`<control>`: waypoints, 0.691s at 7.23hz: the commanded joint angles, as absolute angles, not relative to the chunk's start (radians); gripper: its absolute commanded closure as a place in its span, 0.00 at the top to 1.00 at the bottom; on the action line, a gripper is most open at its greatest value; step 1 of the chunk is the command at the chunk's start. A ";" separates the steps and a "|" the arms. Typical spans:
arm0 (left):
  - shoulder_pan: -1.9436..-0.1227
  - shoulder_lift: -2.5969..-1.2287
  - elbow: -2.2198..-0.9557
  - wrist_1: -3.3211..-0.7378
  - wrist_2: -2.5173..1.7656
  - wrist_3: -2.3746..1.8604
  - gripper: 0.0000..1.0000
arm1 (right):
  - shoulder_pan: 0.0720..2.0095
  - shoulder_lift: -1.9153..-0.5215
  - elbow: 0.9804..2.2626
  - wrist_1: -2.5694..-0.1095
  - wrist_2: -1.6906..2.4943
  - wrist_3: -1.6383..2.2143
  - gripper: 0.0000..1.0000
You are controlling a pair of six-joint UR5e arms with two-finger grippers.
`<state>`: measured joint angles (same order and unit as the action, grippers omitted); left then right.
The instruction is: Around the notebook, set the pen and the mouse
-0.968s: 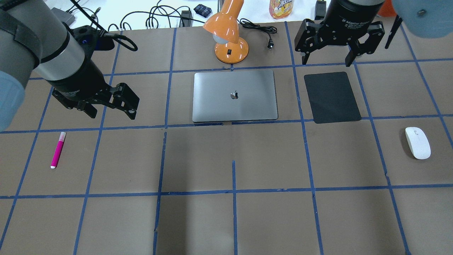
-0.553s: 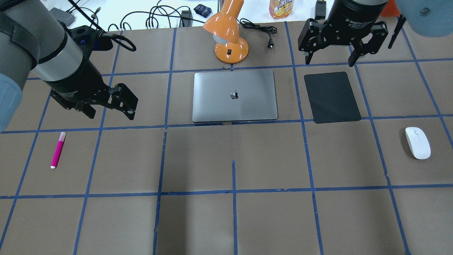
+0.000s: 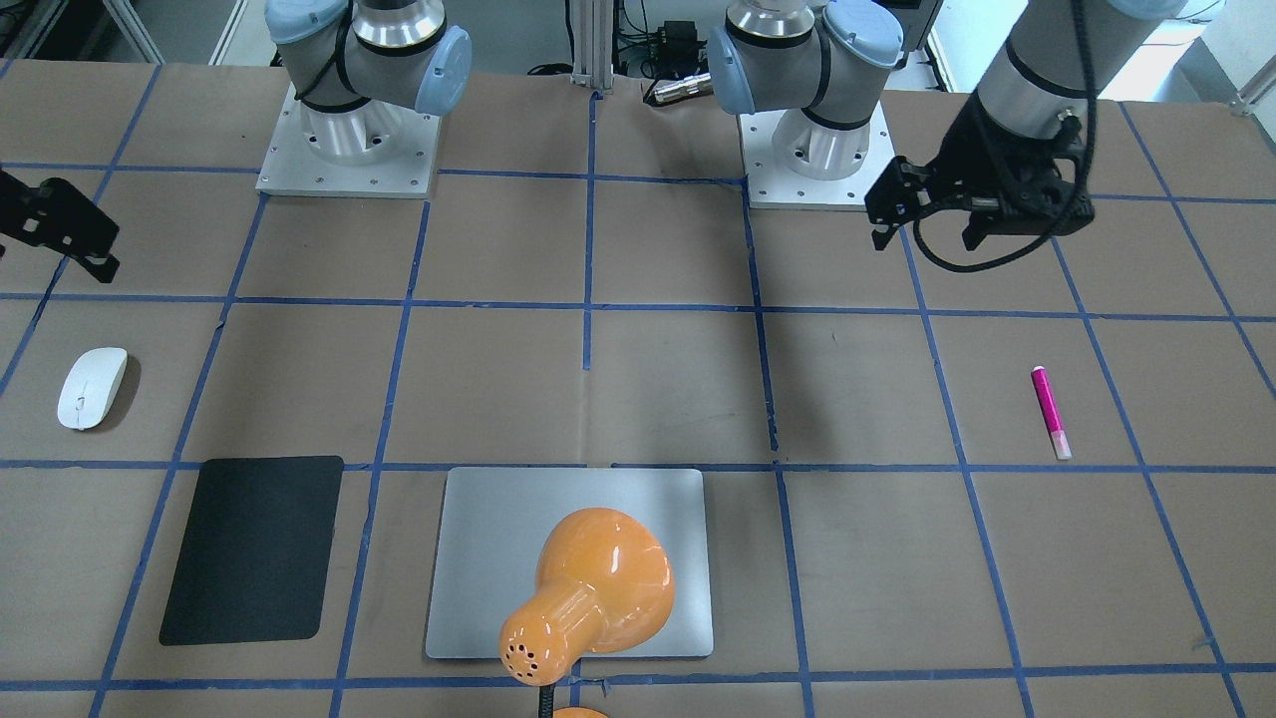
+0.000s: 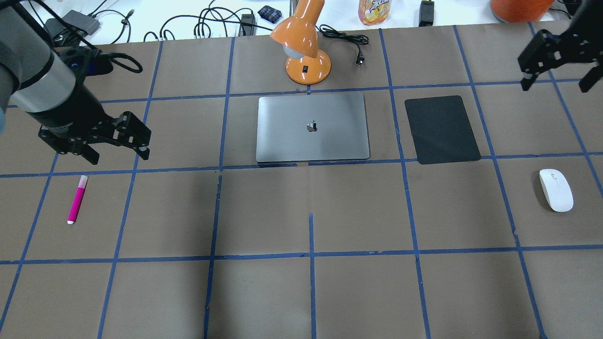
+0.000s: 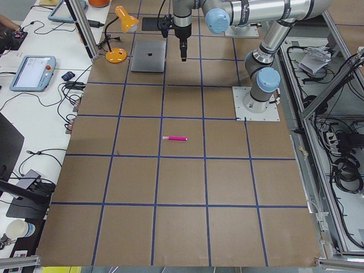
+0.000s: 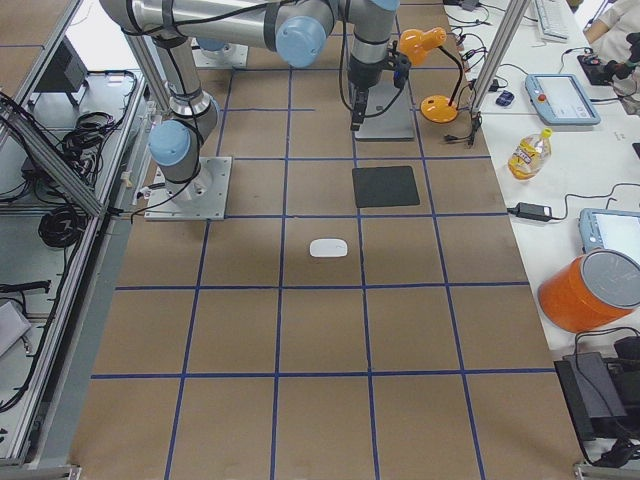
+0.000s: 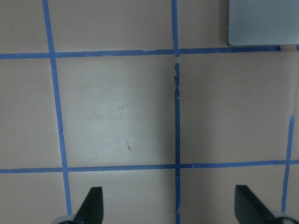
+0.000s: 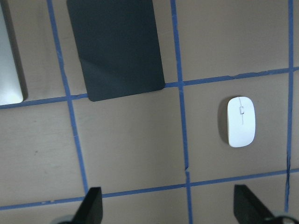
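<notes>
Hovering with its jaws spread wide and holding nothing, the left gripper (image 4: 118,157) is hanging near the pen (image 4: 77,199), which is lying flat on the table well off to the left of the notebook (image 4: 312,127). The right gripper (image 4: 554,87) is likewise gaping empty at the table's right side, while the mouse (image 4: 556,189) is sitting apart from it, past the black mat (image 4: 443,129) from the notebook.

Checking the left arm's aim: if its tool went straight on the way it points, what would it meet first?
Probably bare table: the left tool points down at taped paper, with the pen off its line and the notebook only at the wrist view's corner.
</notes>
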<state>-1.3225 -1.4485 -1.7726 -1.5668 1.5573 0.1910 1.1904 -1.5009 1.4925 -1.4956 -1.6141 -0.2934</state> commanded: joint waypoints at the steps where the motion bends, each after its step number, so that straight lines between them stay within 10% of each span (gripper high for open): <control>1: -1.125 -1.465 -1.814 -1.562 1.557 0.378 1.00 | 1.004 -1.476 1.619 -1.625 -1.602 -0.550 1.00; 5: -0.832 -1.590 -2.032 -1.110 1.559 0.751 1.00 | 0.830 -1.392 2.013 -2.169 -1.592 -0.759 1.00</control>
